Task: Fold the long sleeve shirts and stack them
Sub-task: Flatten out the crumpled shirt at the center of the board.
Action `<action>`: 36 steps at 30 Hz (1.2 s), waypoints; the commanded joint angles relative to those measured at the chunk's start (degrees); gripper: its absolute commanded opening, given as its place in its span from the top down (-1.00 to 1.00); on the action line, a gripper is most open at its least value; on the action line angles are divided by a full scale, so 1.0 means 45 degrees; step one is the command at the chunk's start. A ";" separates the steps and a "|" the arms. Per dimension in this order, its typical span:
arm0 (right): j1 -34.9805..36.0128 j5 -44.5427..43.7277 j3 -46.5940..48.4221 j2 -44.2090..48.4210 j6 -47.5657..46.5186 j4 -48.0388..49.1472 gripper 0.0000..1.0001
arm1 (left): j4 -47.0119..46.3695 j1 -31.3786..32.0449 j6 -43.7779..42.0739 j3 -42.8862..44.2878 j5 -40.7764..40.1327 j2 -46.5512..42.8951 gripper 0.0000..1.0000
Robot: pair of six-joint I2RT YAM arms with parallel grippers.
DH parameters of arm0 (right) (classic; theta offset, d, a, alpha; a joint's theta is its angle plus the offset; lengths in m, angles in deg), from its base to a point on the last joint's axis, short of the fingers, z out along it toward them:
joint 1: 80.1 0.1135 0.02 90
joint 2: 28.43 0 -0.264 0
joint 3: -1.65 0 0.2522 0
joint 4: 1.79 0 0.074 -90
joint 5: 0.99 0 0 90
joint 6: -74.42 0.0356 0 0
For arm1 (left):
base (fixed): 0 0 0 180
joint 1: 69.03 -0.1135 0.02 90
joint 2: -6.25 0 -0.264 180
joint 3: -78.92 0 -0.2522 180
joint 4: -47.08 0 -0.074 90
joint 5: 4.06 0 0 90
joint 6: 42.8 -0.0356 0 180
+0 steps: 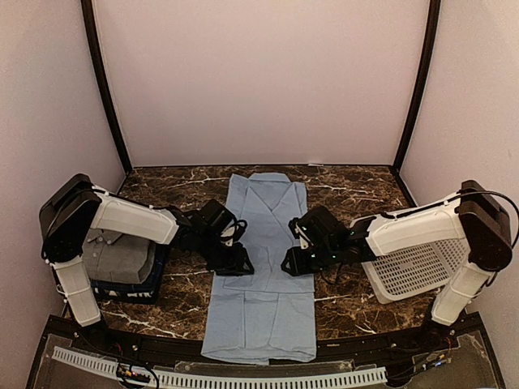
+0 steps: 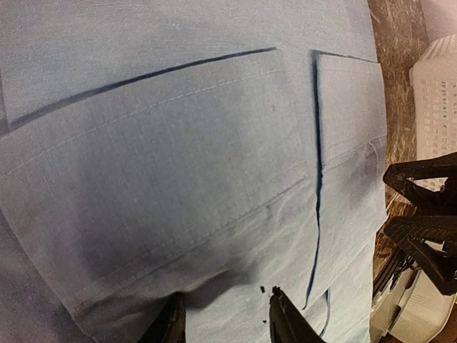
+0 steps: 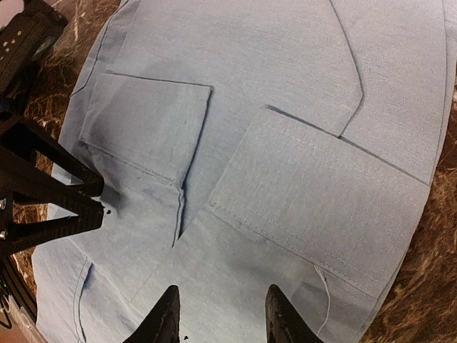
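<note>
**Both pincers squaring up at the shirt's middle**

The left pincer (image 2: 225, 316) and the right pincer (image 3: 221, 314) are sitting half-open and facing each other, clamping nothing I can make out. The blue shirt (image 1: 268, 219) is lying flat right beneath them on the tabletop (image 1: 357, 186), sleeves tucked in, likely ready for a crosswise fold. The folded grey shirt (image 1: 113, 255) is waiting behind the left pincer.

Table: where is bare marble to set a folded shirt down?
Free: far-left marble between back wall, grey shirt and light blue shirt; far-right marble between that shirt and the basket. Crowded: mid-table, left gripper and right gripper over it.
</note>
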 commanded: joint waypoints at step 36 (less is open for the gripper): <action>-0.2607 -0.0763 0.1134 0.1028 -0.1573 -0.0865 0.07 | 0.1523 -0.1788 -0.2124 0.4569 -0.1820 0.2056 0.17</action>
